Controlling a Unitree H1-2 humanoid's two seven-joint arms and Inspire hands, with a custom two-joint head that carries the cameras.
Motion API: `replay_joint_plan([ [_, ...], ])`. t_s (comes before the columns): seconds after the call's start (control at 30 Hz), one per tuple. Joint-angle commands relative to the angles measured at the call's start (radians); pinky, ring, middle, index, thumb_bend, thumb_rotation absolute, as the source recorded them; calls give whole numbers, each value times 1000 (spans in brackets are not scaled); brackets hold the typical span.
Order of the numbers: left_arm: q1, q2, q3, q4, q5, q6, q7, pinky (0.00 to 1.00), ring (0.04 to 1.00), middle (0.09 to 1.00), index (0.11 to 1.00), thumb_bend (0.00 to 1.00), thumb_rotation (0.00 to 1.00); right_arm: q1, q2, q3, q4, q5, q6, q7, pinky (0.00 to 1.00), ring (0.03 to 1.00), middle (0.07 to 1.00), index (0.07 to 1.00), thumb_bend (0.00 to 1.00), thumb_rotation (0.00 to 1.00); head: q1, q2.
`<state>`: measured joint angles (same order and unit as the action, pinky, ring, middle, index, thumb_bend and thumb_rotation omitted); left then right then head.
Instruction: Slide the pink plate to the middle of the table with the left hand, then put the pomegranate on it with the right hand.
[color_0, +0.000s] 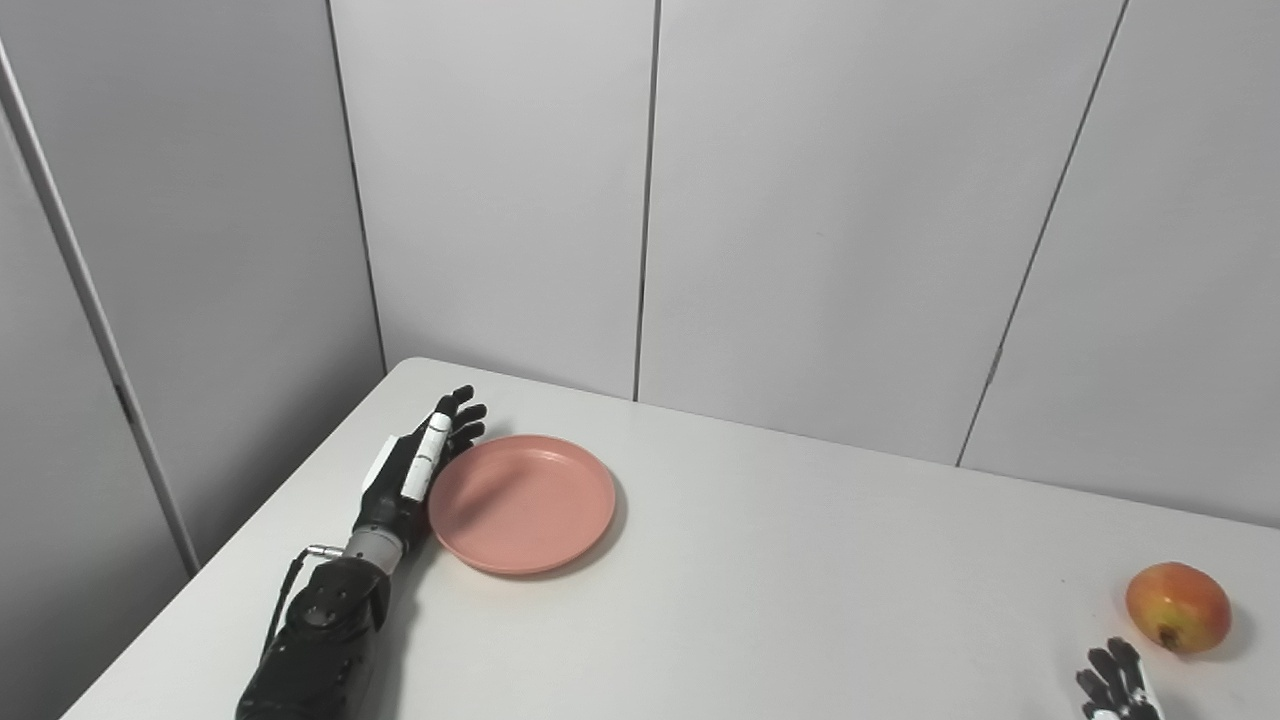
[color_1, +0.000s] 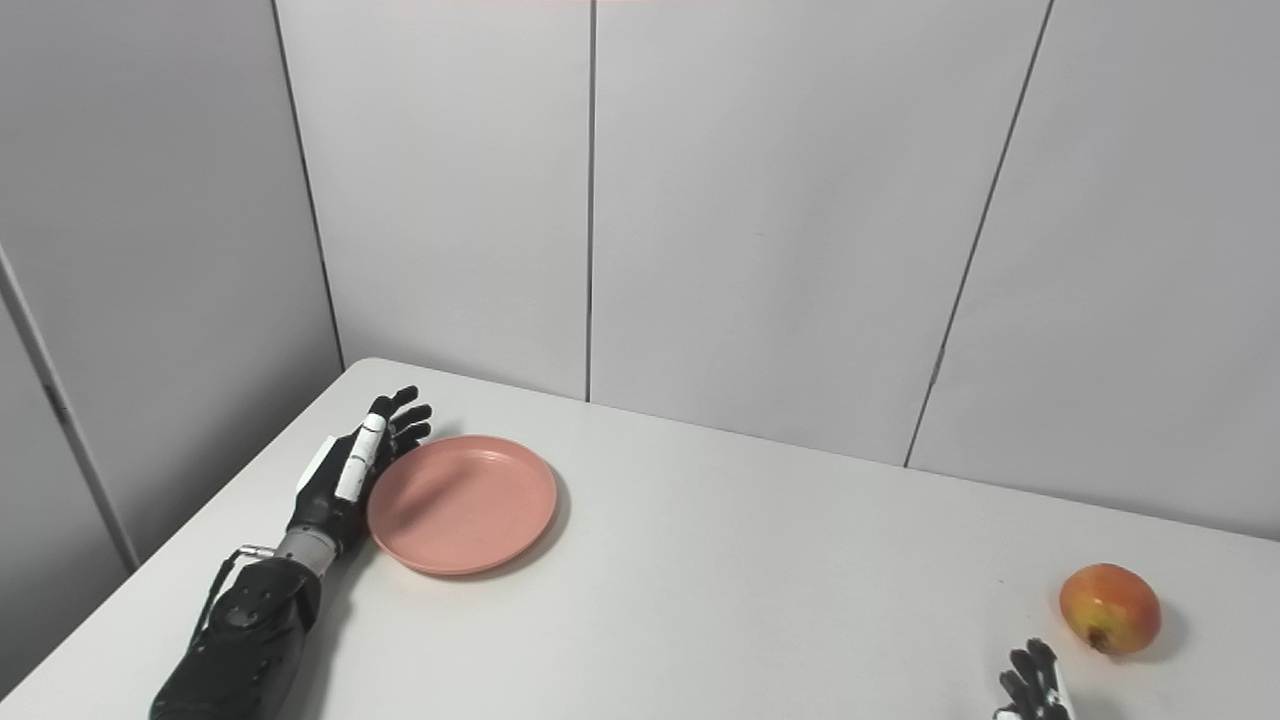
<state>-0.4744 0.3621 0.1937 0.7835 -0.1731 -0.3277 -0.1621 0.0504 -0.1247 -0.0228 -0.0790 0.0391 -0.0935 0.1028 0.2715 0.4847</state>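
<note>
At the lower right edge of the frame, only the dark fingertips of the right hand are showing, too little to tell whether it is spread or closed, and the pomegranate is sitting just beyond them on the white table. In the lower left the left hand is lying with fingers extended and apart, holding nothing, its inner side touching the left rim of the pink plate. Pale grey wall panels with dark seams are filling the upper frame; no writing is showing.

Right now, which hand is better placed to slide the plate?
Left. The left hand lies flat against the pink plate's left rim; the right hand sits far off beside the pomegranate.
</note>
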Motion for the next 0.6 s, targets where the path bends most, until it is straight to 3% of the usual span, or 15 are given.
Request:
replay_joint_plan([
  [0.0,-32,-2,-4,-25,-11,-8,-16,944,904,900,912,751,1000,-14,6,0,12,2,-17,-4,999,965,975,999,438,858,-4,0],
  [0.2,-26,-21,-13,-62,-15,12,-28,885,881,883,887,718,1000,-15,8,5,15,-7,-26,-6,987,959,972,1000,448,862,-11,1],
  [0.57,5,-50,-45,-181,5,103,-30,914,900,895,897,725,1000,-18,11,0,29,-18,-38,-9,986,960,973,996,453,861,-18,-2],
])
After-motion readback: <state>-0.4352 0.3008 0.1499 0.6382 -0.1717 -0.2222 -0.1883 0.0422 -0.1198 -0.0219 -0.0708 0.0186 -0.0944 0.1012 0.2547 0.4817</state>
